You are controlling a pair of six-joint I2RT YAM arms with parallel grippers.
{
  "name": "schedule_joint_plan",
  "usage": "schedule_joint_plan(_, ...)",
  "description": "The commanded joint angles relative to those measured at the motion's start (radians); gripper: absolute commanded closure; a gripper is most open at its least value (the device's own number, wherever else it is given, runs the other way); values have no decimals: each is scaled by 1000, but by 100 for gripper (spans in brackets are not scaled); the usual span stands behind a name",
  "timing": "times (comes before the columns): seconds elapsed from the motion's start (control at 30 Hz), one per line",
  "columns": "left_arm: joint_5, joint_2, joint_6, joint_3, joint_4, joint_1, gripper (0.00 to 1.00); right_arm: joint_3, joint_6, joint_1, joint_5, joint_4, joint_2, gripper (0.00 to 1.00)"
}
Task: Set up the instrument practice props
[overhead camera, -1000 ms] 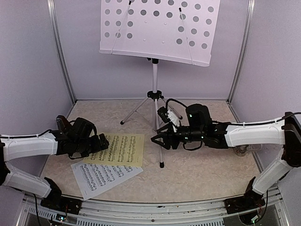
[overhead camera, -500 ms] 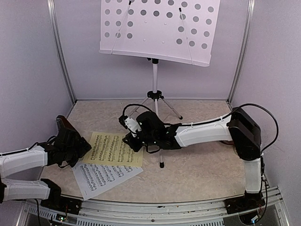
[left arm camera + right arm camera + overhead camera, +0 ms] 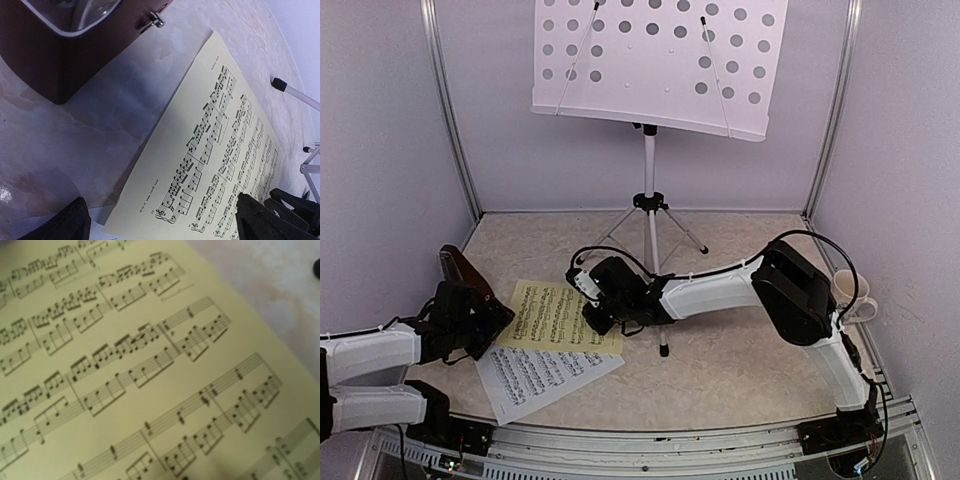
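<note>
Right hand (image 3: 603, 308) sits low on the yellow sheet (image 3: 552, 312) lying flat on the desk (image 3: 740, 360) directly beneath it; whether its jaws are shut I can't tell. I reckon I'm on the pick-up: next, pinch an edge and lift toward the music stand (image 3: 660, 60) behind

Pale lilac walls (image 3: 380, 150) close in three sides, with grey metal posts (image 3: 455, 120) at the back corners. The surface (image 3: 750, 345) is beige, marbled, perhaps stone-patterned laminate. A ribbed aluminium rail (image 3: 650, 440) runs along its near edge.
</note>
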Motion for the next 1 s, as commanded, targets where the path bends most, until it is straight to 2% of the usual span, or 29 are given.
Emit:
schedule_joint_plan(0.0,72,8,31,-24,85,16,2,28,-10,5,-11,-16,49,80)
schedule_joint_plan(0.27,116,-15,40,-41,142,17,3,10,1,5,-69,-2,93,81)
schedule_joint_plan(0.63,209,-67,46,-96,328,15,10,3,11,5,-94,9,101,81)
schedule_joint_plan(0.73,218,-69,45,-98,366,15,8,5,11,5,-98,10,102,81)
schedule_joint_plan(0.83,197,-38,17,-90,367,14,1,8,12,5,-101,11,104,81)
schedule_joint_plan(0.97,199,23,-30,-95,388,13,1,6,12,5,-103,11,102,81)
